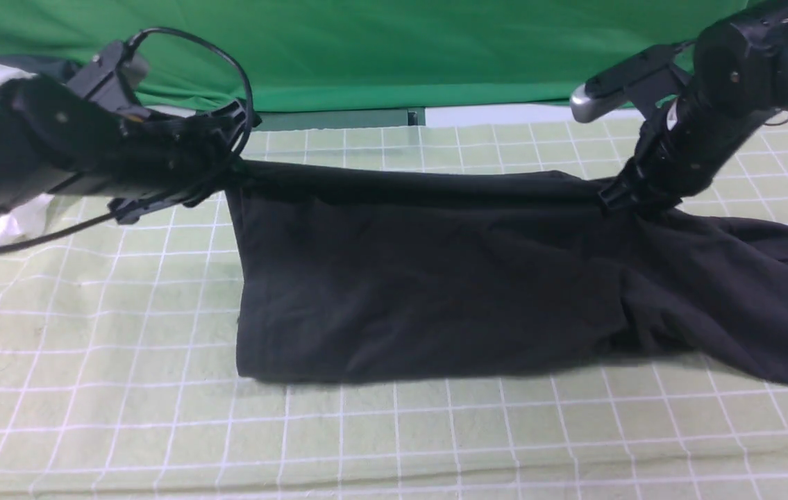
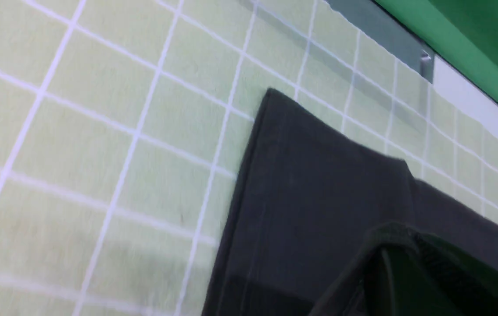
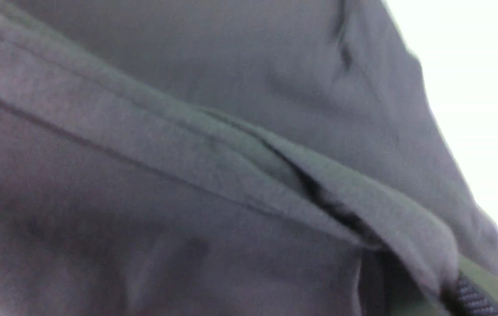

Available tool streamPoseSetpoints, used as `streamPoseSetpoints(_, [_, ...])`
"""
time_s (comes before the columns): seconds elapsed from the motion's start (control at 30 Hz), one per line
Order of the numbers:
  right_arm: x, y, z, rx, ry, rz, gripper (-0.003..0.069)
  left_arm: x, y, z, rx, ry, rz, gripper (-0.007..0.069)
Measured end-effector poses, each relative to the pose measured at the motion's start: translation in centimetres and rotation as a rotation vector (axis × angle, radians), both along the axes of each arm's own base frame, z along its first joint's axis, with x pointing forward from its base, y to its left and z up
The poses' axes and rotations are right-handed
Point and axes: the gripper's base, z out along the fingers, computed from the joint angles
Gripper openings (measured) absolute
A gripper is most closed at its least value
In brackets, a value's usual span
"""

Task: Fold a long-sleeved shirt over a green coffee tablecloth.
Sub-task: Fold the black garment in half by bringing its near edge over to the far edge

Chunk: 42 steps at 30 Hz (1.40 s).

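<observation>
The long-sleeved shirt [image 1: 421,278] lay across the centre of the green coffee tablecloth [image 1: 123,361], with loose fabric running on toward 3 o'clock and past the edge of the front view. Its far edge was raised and stretched in a nearly straight line between the two grippers. The panel below that line hung down, and its near edge rested on the tablecloth. The side facing the front camera was plain black knit, and any print or label on it could not be made out.

The left arm entered from 9 o'clock and ran almost level, with its wrist pointed toward 3 o'clock. The left gripper [image 1: 230,170] was clamped on the shirt corner at 10 o'clock of the garment. A black cable [image 1: 241,76] looped above that wrist.

The right arm descended from 1 o'clock, its forearm slanting down toward 7 o'clock. The right gripper [image 1: 626,198] was pinched on the raised edge at 2 o'clock of the garment, where the fabric bunched into folds.

The left wrist view showed a squared shirt corner [image 2: 319,197] above the grid cloth [image 2: 77,131]. The right wrist view was filled by a folded seam [image 3: 213,158], blurred. Plain deep green fabric [image 1: 380,48] hung at 12 o'clock.
</observation>
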Motion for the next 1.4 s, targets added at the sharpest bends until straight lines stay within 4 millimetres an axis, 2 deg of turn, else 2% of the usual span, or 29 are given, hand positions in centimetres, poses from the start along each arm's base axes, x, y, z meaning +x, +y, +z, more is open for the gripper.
streamPoseSetpoints(0.2, [3.1,-0.3,-1.7,-0.009,-0.047,0.012,0.0048,3.8,-0.6,-0.9,0.026,0.014,-0.061,0.0020])
streamPoseSetpoints(0.4, [4.2,-0.1,-3.2,-0.022,-0.086,0.043,0.0060,6.4,-0.8,-2.6,0.057,0.026,-0.095,0.0020])
streamPoseSetpoints(0.43, [4.5,0.0,-3.7,-0.025,-0.092,0.054,0.0066,6.9,-0.8,-3.8,0.078,0.045,-0.107,0.0020])
streamPoseSetpoints(0.63, [5.1,0.2,-5.2,-0.027,-0.113,0.078,0.0087,7.4,-0.7,-7.4,0.122,0.116,-0.129,0.0020])
streamPoseSetpoints(0.8, [5.4,0.3,-6.4,-0.028,-0.109,0.082,0.0104,7.6,-0.7,-8.5,0.135,0.125,-0.128,0.0022])
streamPoseSetpoints(0.97, [5.8,0.4,-6.1,-0.019,-0.144,0.087,0.0153,7.9,-0.5,-8.4,0.145,0.096,-0.114,0.0035])
streamPoseSetpoints(1.17, [6.3,0.7,-5.8,-0.002,-0.215,0.098,0.0234,8.2,-0.4,-8.2,0.157,0.060,-0.097,0.0120])
streamPoseSetpoints(1.3, [6.7,0.4,-6.4,0.002,-0.234,0.091,0.0248,8.4,-0.3,-8.1,0.161,0.046,-0.090,0.0204])
streamPoseSetpoints(1.4, [7.3,-0.3,-7.1,0.039,-0.247,0.029,0.0252,8.6,-0.2,-7.9,0.167,0.019,-0.078,0.0353])
